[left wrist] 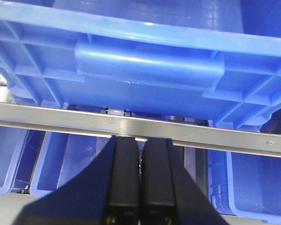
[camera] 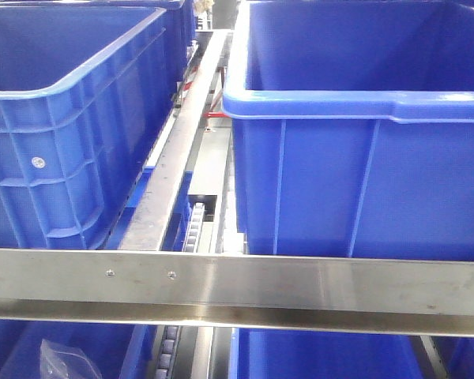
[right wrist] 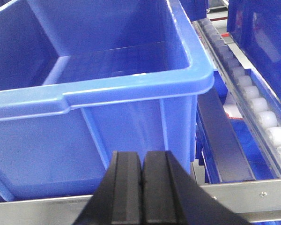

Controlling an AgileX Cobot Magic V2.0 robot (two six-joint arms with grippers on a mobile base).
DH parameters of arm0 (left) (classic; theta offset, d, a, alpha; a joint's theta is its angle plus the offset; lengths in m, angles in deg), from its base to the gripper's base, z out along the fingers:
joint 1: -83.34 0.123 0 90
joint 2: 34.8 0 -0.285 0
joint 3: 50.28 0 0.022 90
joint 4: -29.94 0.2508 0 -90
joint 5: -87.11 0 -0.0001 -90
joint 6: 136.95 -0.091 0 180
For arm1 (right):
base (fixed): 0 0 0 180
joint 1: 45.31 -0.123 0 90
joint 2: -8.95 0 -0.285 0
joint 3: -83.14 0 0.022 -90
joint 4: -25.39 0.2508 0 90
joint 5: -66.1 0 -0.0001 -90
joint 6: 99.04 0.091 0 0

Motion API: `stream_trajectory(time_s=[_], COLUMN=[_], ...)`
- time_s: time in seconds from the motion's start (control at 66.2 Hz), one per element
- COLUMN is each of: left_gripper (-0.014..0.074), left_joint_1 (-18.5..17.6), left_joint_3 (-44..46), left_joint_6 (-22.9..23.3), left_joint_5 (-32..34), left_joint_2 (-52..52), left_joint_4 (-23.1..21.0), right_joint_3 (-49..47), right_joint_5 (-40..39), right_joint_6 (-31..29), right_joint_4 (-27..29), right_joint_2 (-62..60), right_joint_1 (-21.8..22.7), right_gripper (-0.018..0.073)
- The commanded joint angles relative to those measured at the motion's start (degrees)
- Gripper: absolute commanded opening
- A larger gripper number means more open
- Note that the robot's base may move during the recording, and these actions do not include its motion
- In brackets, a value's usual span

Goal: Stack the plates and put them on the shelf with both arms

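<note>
No plate shows in any view. My left gripper [left wrist: 140, 140] is shut and empty, its black fingers pressed together just below a steel shelf rail [left wrist: 201, 133], under the ribbed bottom of a blue crate [left wrist: 145, 61]. My right gripper [right wrist: 142, 157] is shut and empty, its fingers pressed together in front of the near wall of a large empty blue crate [right wrist: 107, 89]. Neither arm shows in the front view.
The front view shows two big blue crates [camera: 63, 118] [camera: 363, 158] on a rack behind a steel crossbar [camera: 237, 288], with a roller track [camera: 196, 221] between them. More blue bins [left wrist: 65, 159] sit on the lower level. White rollers [right wrist: 262, 117] run right of the right crate.
</note>
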Motion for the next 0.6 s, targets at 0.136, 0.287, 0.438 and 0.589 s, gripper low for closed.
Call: stream_trajectory(time_s=[0.136,0.287,0.438,0.589], left_gripper=[0.0083,0.0083,0.0083,0.0083], left_joint_1=[-0.26,-0.26,-0.26,-0.26], left_joint_3=[1.78,1.78,1.78,-0.21], left_joint_6=[-0.1,-0.1,-0.1,-0.16], left_joint_5=[4.15,4.15,4.3,5.33], left_joint_2=[-0.36,-0.36,-0.36,4.65], left_joint_4=[-0.26,-0.26,-0.26,0.54], right_joint_3=[0.08,0.08,0.08,0.08], right_joint_5=[-5.15,-5.15,-5.15,-5.15], right_joint_6=[-0.23,-0.23,-0.23,-0.23], right_joint_4=[-0.16,-0.16,-0.16,-0.16], right_joint_2=[-1.08,-1.08,-1.08,-1.08], right_joint_1=[0.36,0.36,0.36,0.36], right_gripper=[0.0048,0.0048,0.0048,0.0048])
